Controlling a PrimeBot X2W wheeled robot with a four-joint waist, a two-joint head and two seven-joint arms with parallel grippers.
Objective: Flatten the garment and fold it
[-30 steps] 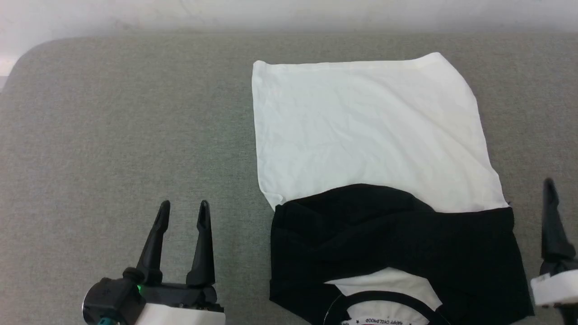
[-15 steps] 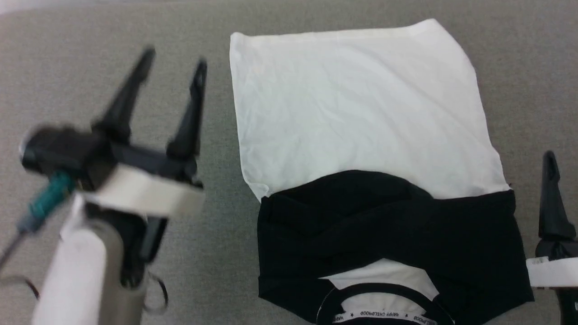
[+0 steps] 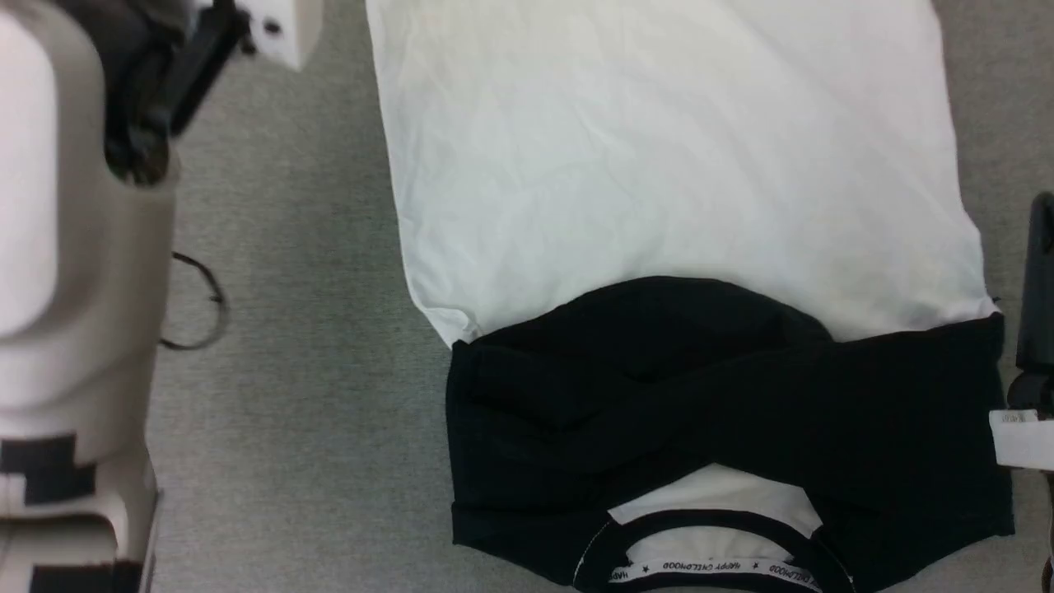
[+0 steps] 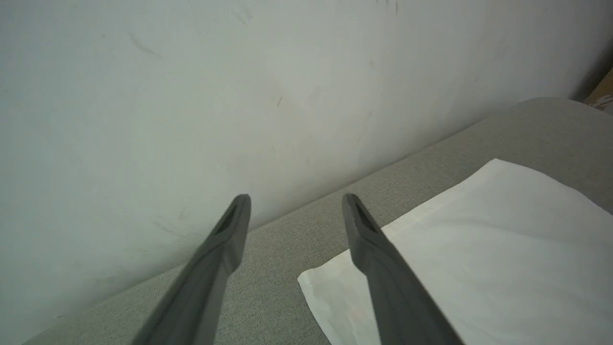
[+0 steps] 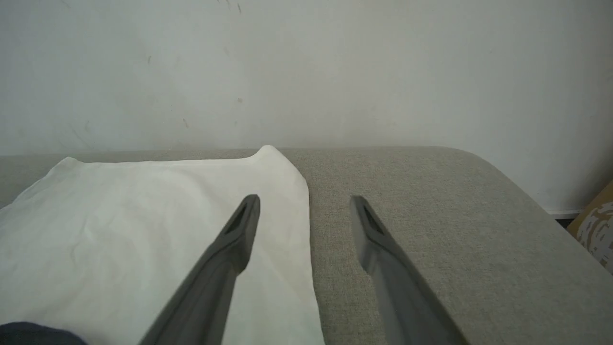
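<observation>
Count: one garment (image 3: 675,206), two grippers, one grey padded surface (image 3: 288,395). The garment is lying flat across the centre and right of the head view, white body toward the top, black sleeves crossing at the bottom, collar at the bottom edge. The left gripper (image 4: 295,201) is spreading its fingers wide, gripping nothing, with a white garment corner at the lower right of its wrist view. The right gripper (image 5: 305,200) is also gaping wide and empty, straddling the garment's side edge, which is running up between its fingers.
</observation>
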